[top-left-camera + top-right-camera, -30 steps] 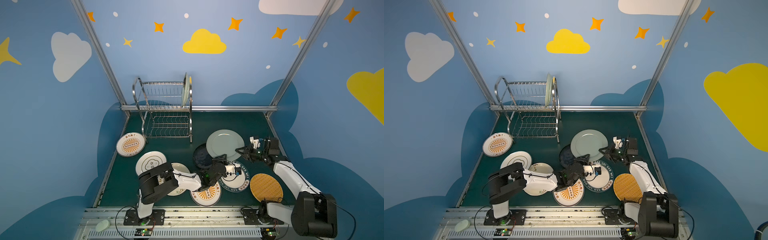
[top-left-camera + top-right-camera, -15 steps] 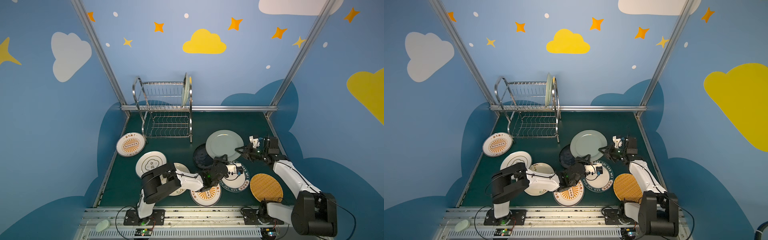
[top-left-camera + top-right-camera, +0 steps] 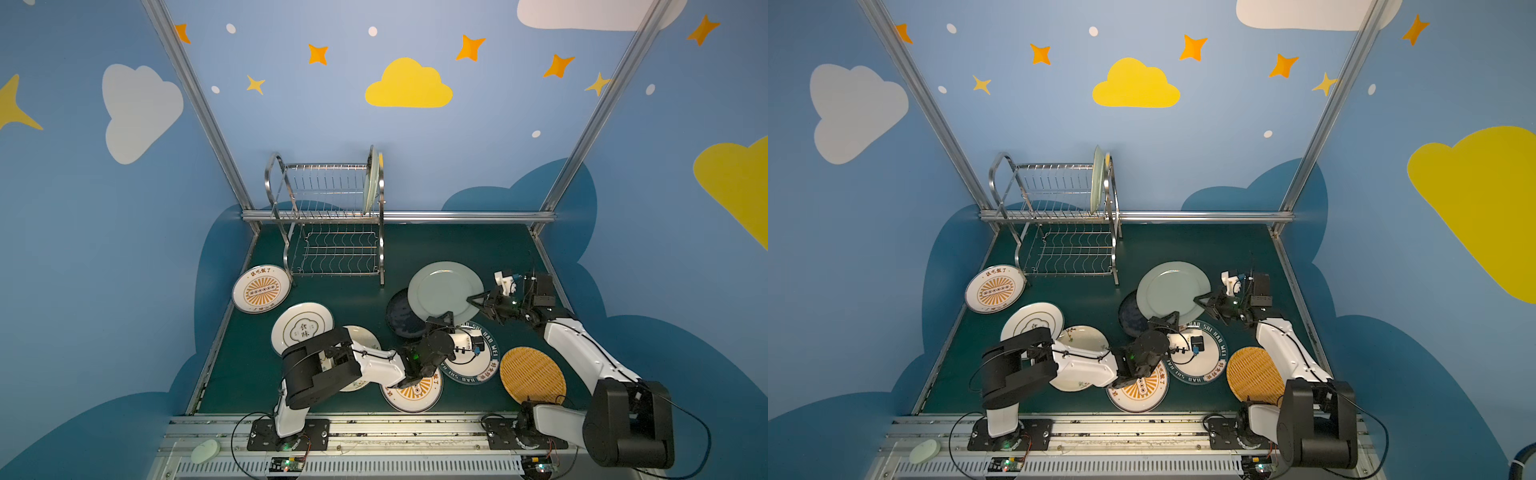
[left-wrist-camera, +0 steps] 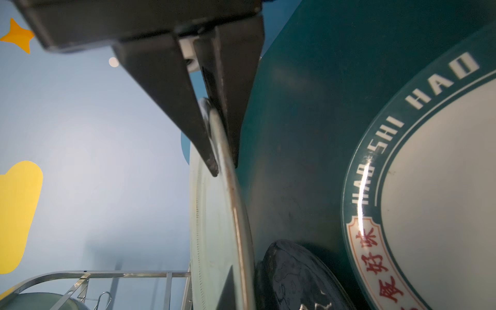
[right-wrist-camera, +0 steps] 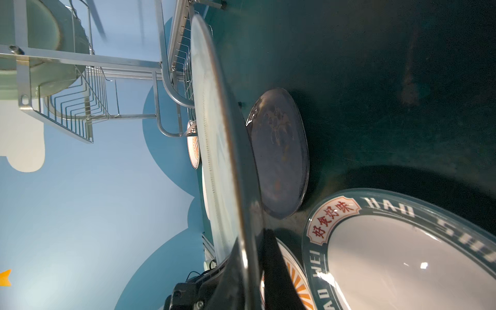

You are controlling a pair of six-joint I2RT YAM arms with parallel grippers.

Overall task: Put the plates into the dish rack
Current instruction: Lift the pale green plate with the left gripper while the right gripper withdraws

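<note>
**Both top views.** Item: pale green plate (image 3: pixel 444 289), round, glazed and thin-rimmed. It is held roughly level above the tabletop (image 3: pixel 457 245) and overlaps a black plate (image 3: pixel 399 320). My left claw (image 3: pixel 444 320) is at its near rim and my right claw (image 3: pixel 476 302) at its right rim. The dish rack (image 3: pixel 332 216), shiny steel wire, stands far-left of both claws, and the left arm is nearer to it. A matching plate (image 3: pixel 371 178) stands on edge in the upper tier.

**Left wrist view.** The left claw (image 4: pixel 224 166) pinches the green rim, one finger on each face. Beside it lies a glossy, lettered teal-rimmed plate (image 4: pixel 429 188).

**Right wrist view.** The plate is seen edge-on, with the rack beyond it. The right claw's fingers are at the bottom of the frame, and it appears to grip the rim. I judge the plate must turn on edge to fit the slots.
</note>
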